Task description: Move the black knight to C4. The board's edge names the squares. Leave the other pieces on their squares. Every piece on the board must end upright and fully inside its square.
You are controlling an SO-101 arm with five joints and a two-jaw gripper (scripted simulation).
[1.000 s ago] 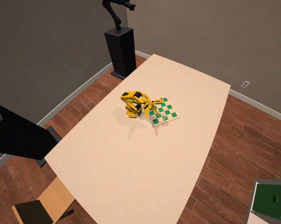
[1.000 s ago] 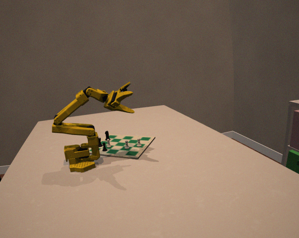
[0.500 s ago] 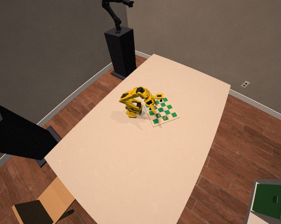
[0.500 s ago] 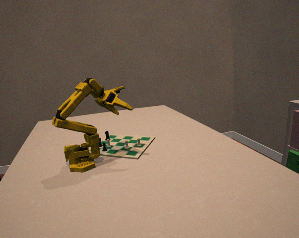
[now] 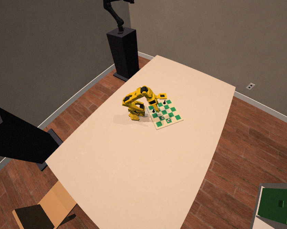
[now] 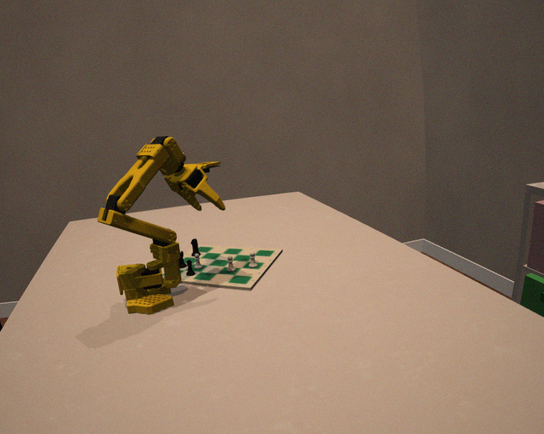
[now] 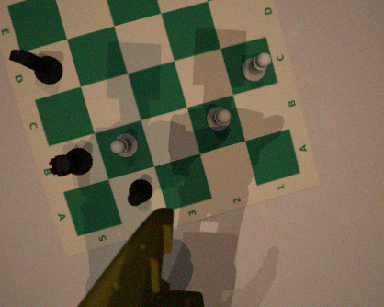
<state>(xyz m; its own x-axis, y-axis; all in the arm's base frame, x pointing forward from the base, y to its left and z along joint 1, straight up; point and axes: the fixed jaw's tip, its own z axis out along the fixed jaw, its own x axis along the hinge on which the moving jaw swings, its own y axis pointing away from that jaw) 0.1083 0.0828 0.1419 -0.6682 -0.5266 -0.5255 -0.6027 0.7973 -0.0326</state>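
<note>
The green and cream chessboard lies beside the arm's base. Three black pieces stand on it. The one on D5 has a blocky head and looks like the black knight, though I cannot be sure. A notched black piece is on B5 and a round-headed black one on A4. C4 is an empty cream square. My gripper hangs high above the board's near edge, partly open and empty. Its fixed finger points at the row-A edge.
White pawns stand on B4, B2 and C1. The arm's yellow base sits on the table left of the board. A shelf with coloured boxes stands off the table to the right.
</note>
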